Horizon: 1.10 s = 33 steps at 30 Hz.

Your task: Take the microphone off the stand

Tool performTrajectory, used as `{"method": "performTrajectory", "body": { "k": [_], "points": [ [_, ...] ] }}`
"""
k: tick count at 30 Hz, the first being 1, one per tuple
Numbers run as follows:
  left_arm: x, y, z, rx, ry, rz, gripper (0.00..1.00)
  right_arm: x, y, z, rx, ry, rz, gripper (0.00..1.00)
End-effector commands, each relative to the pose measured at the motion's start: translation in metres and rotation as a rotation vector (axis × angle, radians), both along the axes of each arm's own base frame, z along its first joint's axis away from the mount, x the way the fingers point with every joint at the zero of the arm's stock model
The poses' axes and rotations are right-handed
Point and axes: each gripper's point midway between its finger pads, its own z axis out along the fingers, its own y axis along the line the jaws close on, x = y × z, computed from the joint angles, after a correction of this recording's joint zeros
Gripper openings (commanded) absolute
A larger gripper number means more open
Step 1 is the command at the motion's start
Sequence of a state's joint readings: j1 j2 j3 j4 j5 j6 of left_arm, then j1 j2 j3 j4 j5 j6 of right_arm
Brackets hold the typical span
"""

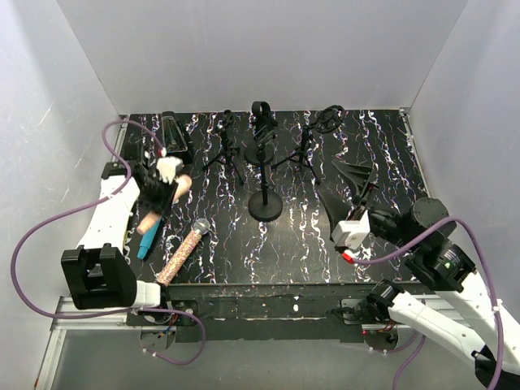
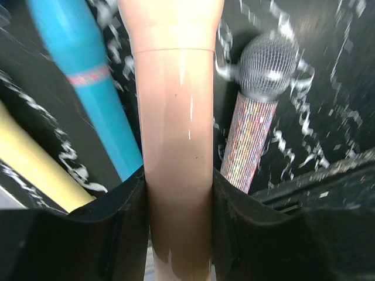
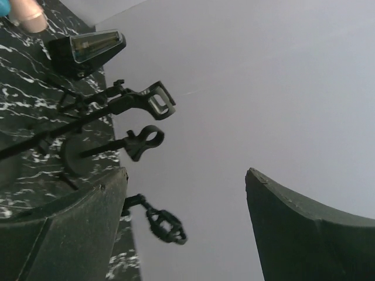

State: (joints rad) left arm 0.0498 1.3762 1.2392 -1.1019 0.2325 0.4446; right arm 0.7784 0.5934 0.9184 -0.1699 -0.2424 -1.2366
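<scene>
Looking from the top, left gripper (image 1: 154,205): you had it closed partway around the peach microphone (image 1: 149,221), at the left side of the table (image 1: 325,244).
Top, peach microphone: it was well apart from all the stands, its free end pointing toward the near edge, just beside the blue microphone (image 1: 148,240). I cannot tell whether it touched the table.
Top, glitter microphone (image 1: 185,252): it lay flat on the table, to the right of the blue one.
Top, stands: the round-base stand (image 1: 265,205) stood mid-table, with the tripod stands (image 1: 225,152) behind it.
Top, right gripper (image 1: 348,185): you had it at the right side of the table, jaws spread wide with nothing between them.
Left wrist, left fingers (image 2: 99,234): both pressed against the sides of the peach microphone. The blue microphone lay to its left and the glitter one to its right. A yellow handle (image 2: 35,164) showed at the far left.
Right wrist, right fingers (image 3: 70,234): they stood far apart, with a stand clip and the wall showing between them.
Right wrist, stand clips (image 3: 143,140): they showed beyond the left-hand finger, well clear of it.
</scene>
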Motion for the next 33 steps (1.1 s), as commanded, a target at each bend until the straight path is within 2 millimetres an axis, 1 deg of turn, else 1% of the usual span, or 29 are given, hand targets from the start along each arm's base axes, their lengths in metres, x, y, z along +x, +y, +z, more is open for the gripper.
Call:
{"method": "performTrajectory", "body": {
  "k": [1, 2, 3, 5, 7, 9, 12, 15, 17, 20, 21, 23, 26, 31, 33],
  "points": [
    [-0.019, 0.014, -0.013, 0.110, -0.042, -0.077, 0.00, 0.018, -0.017, -0.029, 0.126, 0.348, -0.153, 0.87],
    [-0.021, 0.015, -0.022, 0.109, -0.023, -0.069, 0.00, 0.024, -0.022, -0.030, 0.179, 0.412, -0.206, 0.87],
    [-0.023, 0.016, -0.030, 0.112, -0.010, -0.065, 0.00, 0.032, -0.028, -0.035, 0.221, 0.470, -0.272, 0.87],
    [-0.022, 0.018, -0.045, 0.120, 0.007, -0.042, 0.00, 0.039, -0.032, -0.049, 0.287, 0.588, -0.342, 0.87],
    [-0.024, 0.022, -0.063, 0.132, 0.053, -0.018, 0.00, 0.036, -0.030, -0.063, 0.306, 0.662, -0.330, 0.87],
    [-0.025, 0.021, -0.078, 0.126, 0.099, 0.004, 0.00, 0.030, -0.028, -0.076, 0.289, 0.715, -0.315, 0.87],
    [-0.021, 0.021, -0.090, 0.121, 0.107, 0.018, 0.00, 0.028, -0.029, -0.090, 0.272, 0.801, -0.348, 0.87],
    [-0.019, 0.024, -0.100, 0.139, 0.106, 0.009, 0.01, 0.027, -0.029, -0.094, 0.255, 0.846, -0.362, 0.87],
    [-0.023, 0.022, -0.108, 0.127, 0.139, 0.013, 0.11, 0.029, -0.028, -0.097, 0.245, 0.857, -0.371, 0.87],
    [-0.030, 0.014, -0.115, 0.084, 0.175, 0.017, 0.27, 0.033, -0.028, -0.096, 0.240, 0.858, -0.383, 0.87],
    [-0.033, 0.012, -0.117, 0.071, 0.186, 0.022, 0.31, 0.034, -0.026, -0.096, 0.240, 0.863, -0.383, 0.86],
    [-0.036, 0.009, -0.119, 0.058, 0.206, 0.023, 0.32, 0.037, -0.025, -0.097, 0.238, 0.873, -0.391, 0.86],
    [-0.038, 0.012, -0.120, 0.071, 0.226, 0.031, 0.37, 0.042, -0.022, -0.096, 0.249, 0.892, -0.404, 0.86],
    [-0.037, 0.011, -0.115, 0.067, 0.221, 0.019, 0.46, 0.043, -0.020, -0.095, 0.256, 0.889, -0.396, 0.86],
    [-0.035, 0.011, -0.112, 0.066, 0.213, 0.019, 0.48, 0.042, -0.021, -0.095, 0.258, 0.887, -0.395, 0.86]
  ]
}}
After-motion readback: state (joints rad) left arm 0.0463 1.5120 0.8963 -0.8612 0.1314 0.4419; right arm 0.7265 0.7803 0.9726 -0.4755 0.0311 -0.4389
